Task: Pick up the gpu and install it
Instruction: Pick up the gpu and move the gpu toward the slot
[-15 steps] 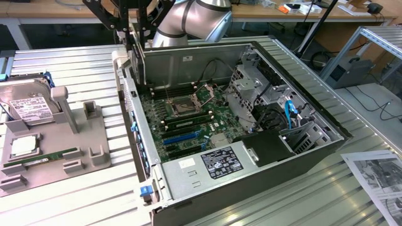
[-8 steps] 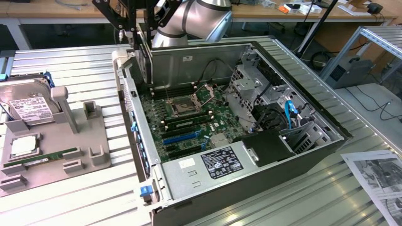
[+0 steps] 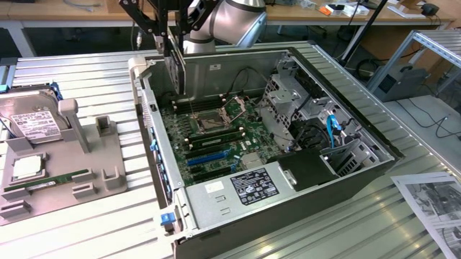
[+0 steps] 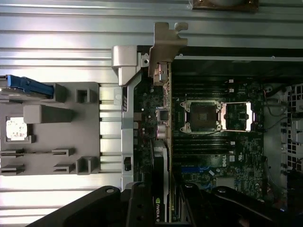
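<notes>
**GPU held over open case, not yet seated**

We see the gripper (image 3: 173, 47) pinching the gpu (image 3: 176, 73) by its upper edge, its jaws pressed against both faces of the dark card. The card hangs on edge over the far corner of the computer case (image 3: 346, 183), toward the exterior view's left. In the wrist view the gpu (image 4: 161, 118) shows edge-on. Its silver bracket (image 4: 168, 40) sits near the case wall, and the board runs along above the motherboard (image 3: 216, 135).

The pickup looks done. The card is off the grey holder tray (image 3: 94, 162), which sits outside the case on the exterior view's left and carries a hard drive (image 3: 32, 124) and a memory stick (image 3: 51, 181). Installation is left to do. The card appears clear of the motherboard, though from these angles we cannot tell how near its lower edge comes to the board. Inside the case, the blue expansion slots (image 3: 209, 158) next to the power supply (image 3: 249, 189) stand empty.
</notes>
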Action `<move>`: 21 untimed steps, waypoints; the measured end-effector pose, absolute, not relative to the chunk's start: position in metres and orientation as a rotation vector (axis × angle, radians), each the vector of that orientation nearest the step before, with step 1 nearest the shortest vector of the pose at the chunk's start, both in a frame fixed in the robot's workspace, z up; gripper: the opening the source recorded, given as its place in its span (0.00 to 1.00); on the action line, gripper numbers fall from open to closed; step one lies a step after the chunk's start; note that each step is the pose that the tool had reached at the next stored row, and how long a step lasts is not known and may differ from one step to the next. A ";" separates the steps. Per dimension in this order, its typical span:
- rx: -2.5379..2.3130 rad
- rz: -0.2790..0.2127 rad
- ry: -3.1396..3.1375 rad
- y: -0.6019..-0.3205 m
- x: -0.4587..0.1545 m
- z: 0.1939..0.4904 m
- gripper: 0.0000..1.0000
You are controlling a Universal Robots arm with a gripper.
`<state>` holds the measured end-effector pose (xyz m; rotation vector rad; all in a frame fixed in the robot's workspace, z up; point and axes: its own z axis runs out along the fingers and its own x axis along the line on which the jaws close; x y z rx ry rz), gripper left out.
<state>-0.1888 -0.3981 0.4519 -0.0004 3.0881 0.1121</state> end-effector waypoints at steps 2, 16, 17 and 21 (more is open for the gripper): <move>-0.001 0.112 3.084 -0.398 -0.187 0.452 0.27; 0.001 0.113 3.120 -0.398 -0.171 0.452 0.27; 0.001 0.113 3.123 -0.398 -0.169 0.452 0.27; 0.002 0.113 3.123 -0.398 -0.169 0.452 0.27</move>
